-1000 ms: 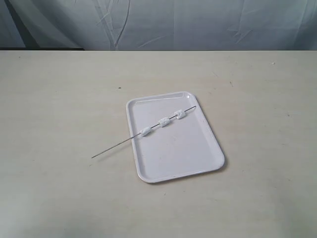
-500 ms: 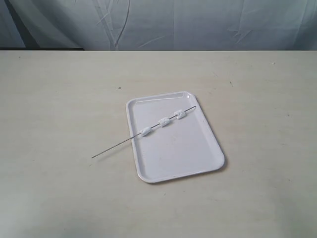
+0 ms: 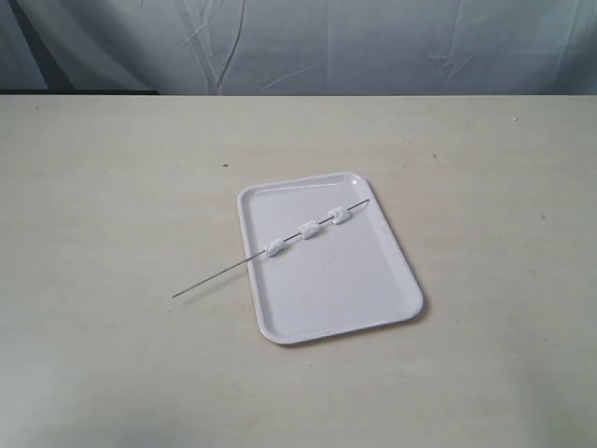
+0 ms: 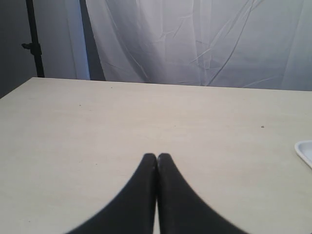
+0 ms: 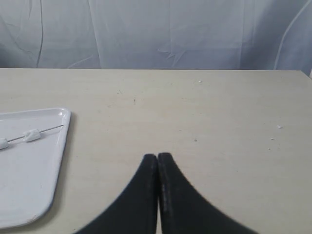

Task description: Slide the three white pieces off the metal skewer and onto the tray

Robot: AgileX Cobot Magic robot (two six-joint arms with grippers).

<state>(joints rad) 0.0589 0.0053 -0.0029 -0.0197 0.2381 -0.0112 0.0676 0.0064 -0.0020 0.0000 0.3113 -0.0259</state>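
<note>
The metal skewer point(image 3: 219, 273), thin, stiff and probably light, lies slantwise, one end over the tray point(image 3: 373, 308) and its bare end out on the table point(image 3: 112, 187). The three white pieces point(image 3: 309, 230) sit threaded above the tray. The bare end looks the best hold. The left end effector point(image 4: 157, 157) and right end effector point(image 5: 157, 157) are both closed, empty and well apart from the skewer.

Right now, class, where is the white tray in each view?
Exterior view: tray just right of centre.
Left wrist view: only a tray corner, cut by the frame edge.
Right wrist view: much of the tray, cut by the frame edge.
Shared landmark: the wrinkled curtain behind the table.
</note>
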